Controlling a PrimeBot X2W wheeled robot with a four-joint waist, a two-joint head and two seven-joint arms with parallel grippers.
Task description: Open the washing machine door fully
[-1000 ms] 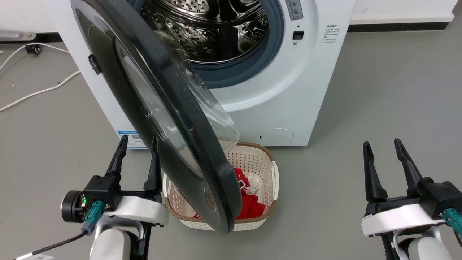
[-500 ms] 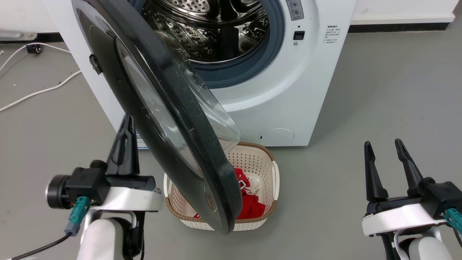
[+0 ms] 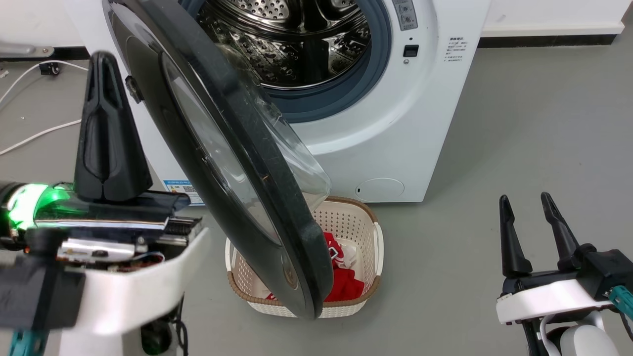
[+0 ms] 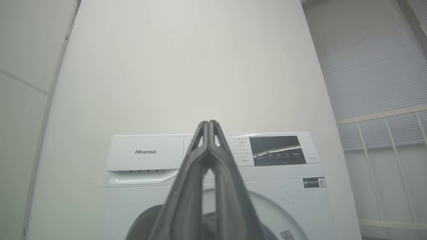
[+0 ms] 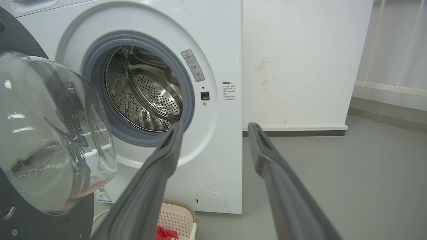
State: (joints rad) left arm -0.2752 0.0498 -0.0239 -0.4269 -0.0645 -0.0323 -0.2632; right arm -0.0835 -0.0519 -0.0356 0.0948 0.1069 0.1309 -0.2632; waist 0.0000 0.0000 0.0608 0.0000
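Observation:
The washing machine door (image 3: 247,163), a big black disc with a clear glass bowl, stands about half open and swings out towards me over a basket. Its glass bowl (image 5: 50,133) bulges at the left of the right wrist view. My left gripper (image 3: 101,59) is shut with nothing in it. It is raised high at the left, beside the door's outer face, near a small black knob (image 3: 131,89); I cannot tell if it touches. In the left wrist view the left gripper (image 4: 208,124) points at the machine's control panel. My right gripper (image 3: 525,200) (image 5: 216,128) stands open at the lower right, well clear of the door.
A cream basket (image 3: 366,217) with red clothes sits on the floor under the door's lower edge. The steel drum mouth (image 3: 296,44) is open behind the door. A round white service flap (image 3: 380,189) is low on the machine. White cables (image 3: 29,136) lie on the floor at left.
My left gripper shut its fingers and rose from low beside the basket to high beside the door's outer face. The door and my right arm have not visibly moved.

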